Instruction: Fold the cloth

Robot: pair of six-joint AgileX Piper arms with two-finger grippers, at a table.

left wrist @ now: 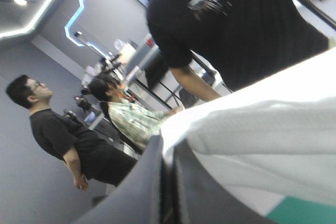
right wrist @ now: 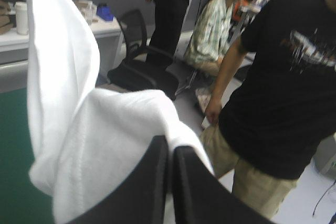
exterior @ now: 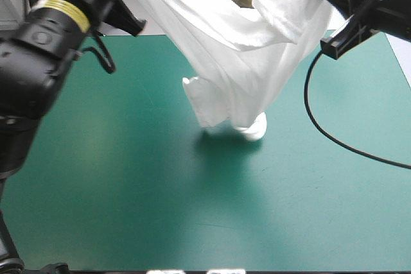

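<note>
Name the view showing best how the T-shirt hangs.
The high view: the T-shirt hangs in a long drape, lower end at the table. The wrist views show only cloth pinched in the left gripper and right gripper.

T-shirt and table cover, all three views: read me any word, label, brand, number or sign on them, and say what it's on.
There are none to read. The T-shirt is plain white wherever it shows, with no print or tag visible. The teal-green cover bears no writing or marks.
</note>
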